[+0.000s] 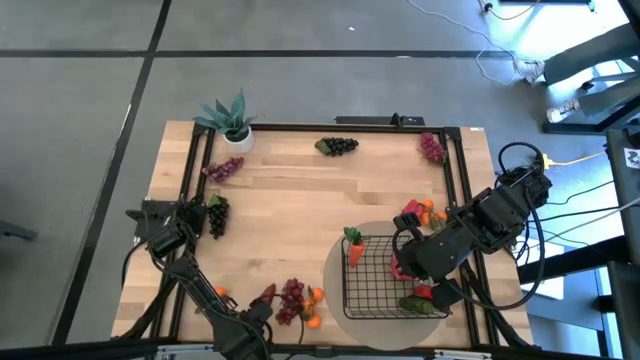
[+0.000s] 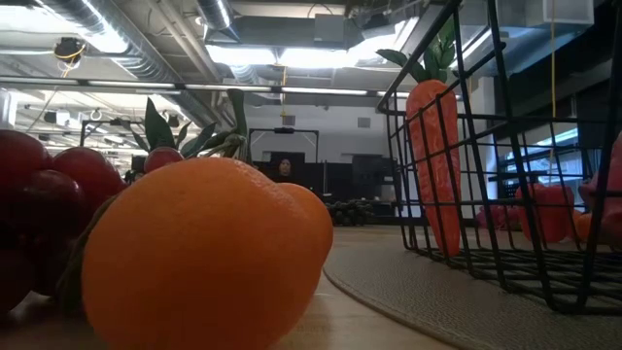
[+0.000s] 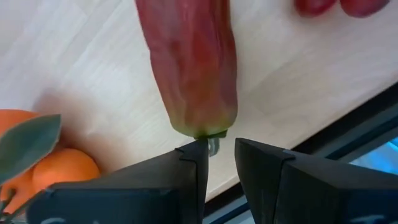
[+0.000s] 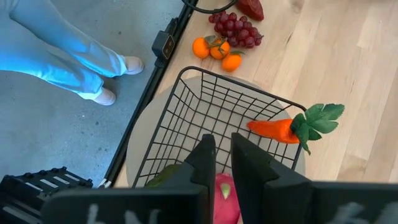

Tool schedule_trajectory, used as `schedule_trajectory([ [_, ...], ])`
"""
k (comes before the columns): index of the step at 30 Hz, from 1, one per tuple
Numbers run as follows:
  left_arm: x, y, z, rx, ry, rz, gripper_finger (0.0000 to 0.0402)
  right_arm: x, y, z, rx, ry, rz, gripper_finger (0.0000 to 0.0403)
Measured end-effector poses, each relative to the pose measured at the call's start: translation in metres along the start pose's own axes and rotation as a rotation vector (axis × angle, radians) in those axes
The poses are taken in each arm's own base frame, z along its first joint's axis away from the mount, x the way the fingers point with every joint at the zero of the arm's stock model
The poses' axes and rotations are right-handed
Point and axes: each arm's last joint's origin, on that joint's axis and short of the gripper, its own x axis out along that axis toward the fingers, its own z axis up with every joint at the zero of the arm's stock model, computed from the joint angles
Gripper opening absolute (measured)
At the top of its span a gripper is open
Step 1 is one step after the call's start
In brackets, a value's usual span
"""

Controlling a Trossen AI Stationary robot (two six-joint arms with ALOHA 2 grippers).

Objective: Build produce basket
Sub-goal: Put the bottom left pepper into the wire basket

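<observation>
Right wrist view shows me my right gripper [image 4: 222, 163] over the basket [image 4: 186, 118], fingers nearly closed above the dragon fruit [image 4: 225, 198].

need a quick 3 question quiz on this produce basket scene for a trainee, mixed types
1. True or false: the carrot leans against the wall of the basket.
2. Multiple choice: in the left wrist view, what lies just ahead of the left gripper?
A. a green pepper
B. a red pepper
C. a potted plant
3. Fill in: the basket stands on a round grey ____.

Key:
1. True. The low view shows the carrot upright against the wire wall.
2. B. Its stem end sits at the narrow gap between the jaws, with oranges beside it.
3. mat. The right gripper is above the basket, over something pink.
</observation>
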Motion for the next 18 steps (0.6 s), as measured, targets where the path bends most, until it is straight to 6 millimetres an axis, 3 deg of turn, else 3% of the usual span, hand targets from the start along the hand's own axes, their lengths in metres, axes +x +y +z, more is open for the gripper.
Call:
schedule_trajectory([
  [7, 0.0, 0.0, 0.0, -0.001, 0.0, 0.0, 0.0069, 0.0, 0.0, 0.0, -0.003, 0.0, 0.0, 0.0038],
  [18, 0.017, 0.005, 0.0, 0.007, 0.018, 0.009, 0.0069, 0.0, 0.0, -0.001, -0.003, 0.009, -0.001, 0.0038],
])
